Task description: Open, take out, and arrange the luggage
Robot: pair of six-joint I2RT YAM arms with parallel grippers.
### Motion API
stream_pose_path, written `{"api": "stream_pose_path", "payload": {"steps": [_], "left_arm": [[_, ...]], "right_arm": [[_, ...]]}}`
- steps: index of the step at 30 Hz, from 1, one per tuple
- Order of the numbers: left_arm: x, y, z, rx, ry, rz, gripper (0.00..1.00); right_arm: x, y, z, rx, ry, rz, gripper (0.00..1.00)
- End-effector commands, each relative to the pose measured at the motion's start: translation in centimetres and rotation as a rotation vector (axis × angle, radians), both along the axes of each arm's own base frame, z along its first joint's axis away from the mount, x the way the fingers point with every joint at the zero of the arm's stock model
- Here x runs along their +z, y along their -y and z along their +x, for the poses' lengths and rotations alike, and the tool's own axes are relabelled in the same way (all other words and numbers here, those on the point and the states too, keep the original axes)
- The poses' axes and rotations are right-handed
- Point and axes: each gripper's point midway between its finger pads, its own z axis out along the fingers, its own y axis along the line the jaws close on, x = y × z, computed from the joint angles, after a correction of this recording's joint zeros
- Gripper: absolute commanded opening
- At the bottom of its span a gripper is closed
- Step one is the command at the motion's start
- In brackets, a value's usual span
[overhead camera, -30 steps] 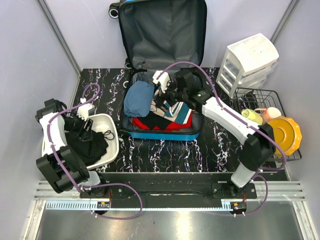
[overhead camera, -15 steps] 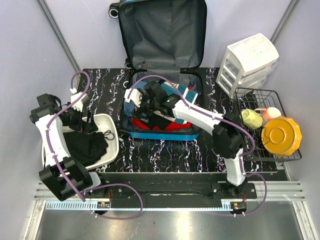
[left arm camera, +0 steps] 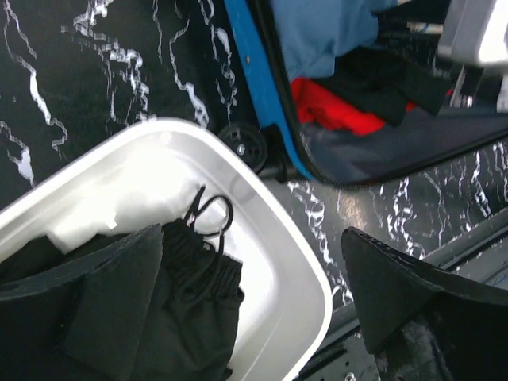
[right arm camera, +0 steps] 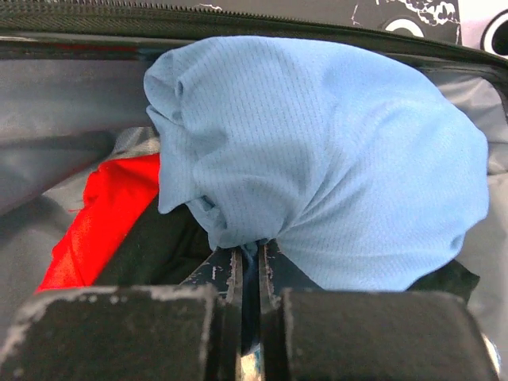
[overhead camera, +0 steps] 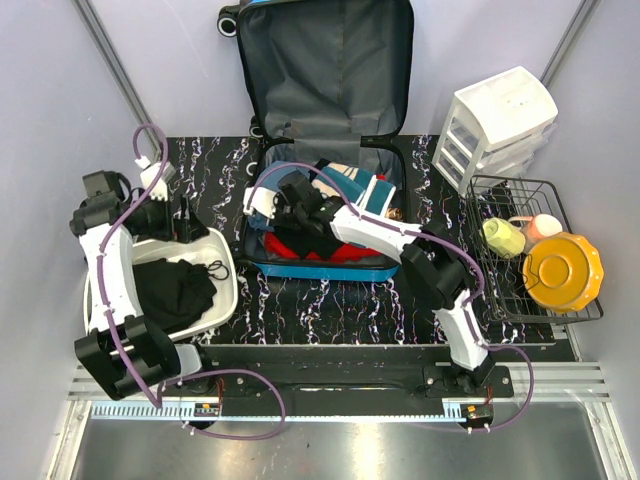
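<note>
1. At about 8 o'clock on the worktop [overhead camera: 330,310] sat the white tub [overhead camera: 222,262]. It held a crumpled black garment [overhead camera: 175,292] with a looped cord lying on top, and part of its floor showed bare white. It looked to be serving as the drop place for clothes taken out.
2. The left gripper [left arm camera: 252,238] hung over the tub near its 12 o'clock rim, jaws wide and nothing between them. This probably kept it out of the other arm's way while it waited for a hand-over or its next pick.
3. The luggage [overhead camera: 325,70] stood at 12 o'clock. Its lid was propped upright showing grey lining and its base lay flat on the worktop, so the opening step appeared done. The base was far from emptied: a red garment [overhead camera: 340,252] lay at its 6 o'clock edge, dark pieces in the middle and other folded clothes [overhead camera: 362,192] toward 2 o'clock.
4. The right gripper [right arm camera: 248,246] reached across into the base's 9 o'clock side. Its jaws were narrow and pinched a fold of the light-blue garment [right arm camera: 333,159], which bunched up over the fingers. Gripping at a fold would likely let the whole piece come up together.
5. A white drawer unit [overhead camera: 500,120] stood at 2 o'clock. At 3 o'clock a wire basket [overhead camera: 510,181] held a yellow plate [overhead camera: 560,270] and a yellow-green cup [overhead camera: 503,238], well apart from the luggage.
</note>
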Motion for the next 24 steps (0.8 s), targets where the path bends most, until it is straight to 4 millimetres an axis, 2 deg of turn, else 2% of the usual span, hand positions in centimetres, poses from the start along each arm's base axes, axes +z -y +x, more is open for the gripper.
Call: {"api": "stream_pose_path", "payload": {"steps": [1, 2, 3, 5, 6, 8, 9, 12, 14, 16, 17, 20, 24], "left_arm": [[4.2, 0.9, 4.8, 0.154, 0.087, -0.033, 0.99], [4.9, 0.9, 5.8, 0.186, 0.111, -0.038, 0.99], [5.6, 2.0, 6.5, 0.238, 0.085, -0.108, 0.99], [6.9, 3.7, 7.4, 0.211, 0.103, -0.181, 0.99], [7.3, 5.2, 7.6, 0.192, 0.093, -0.226, 0.99], [8.5, 6.6, 8.3, 0.147, 0.16, -0.254, 0.99], [8.7, 7.8, 8.1, 0.113, 0.177, -0.256, 0.99], [9.6, 9.8, 7.5, -0.031, 0.278, -0.216, 0.99], [10.5, 10.7, 6.6, -0.124, 0.33, -0.224, 0.99], [11.3, 11.1, 5.9, -0.191, 0.394, -0.197, 0.99], [12.5, 11.4, 5.2, -0.222, 0.451, -0.194, 0.99], [13.6, 11.6, 4.4, -0.224, 0.514, -0.198, 0.99], [14.4, 12.2, 3.6, -0.237, 0.476, -0.241, 0.98]], "right_arm": [[9.6, 1.3, 0.2, -0.029, 0.098, 0.174, 0.0], [10.7, 1.7, -0.1, -0.025, 0.101, 0.199, 0.0], [13.2, 2.2, -0.8, -0.025, 0.112, 0.248, 0.0], [13.9, 3.1, -1.3, -0.027, 0.102, 0.272, 0.0], [15.5, 3.6, -1.6, -0.033, 0.102, 0.307, 0.0], [16.4, 4.7, -1.4, -0.052, 0.091, 0.337, 0.0], [17.4, 5.0, -1.5, -0.067, 0.078, 0.371, 0.0], [19.6, 6.0, -1.5, -0.089, 0.041, 0.451, 0.0], [21.2, 6.5, -1.5, -0.09, 0.008, 0.512, 0.0], [23.0, 6.6, -2.2, -0.085, -0.067, 0.588, 0.0], [23.9, 6.9, -2.3, -0.091, -0.086, 0.615, 0.0], [26.3, 7.0, -4.2, -0.084, -0.211, 0.703, 0.0], [27.6, 7.3, -7.6, -0.103, -0.5, 0.806, 0.0]]}}
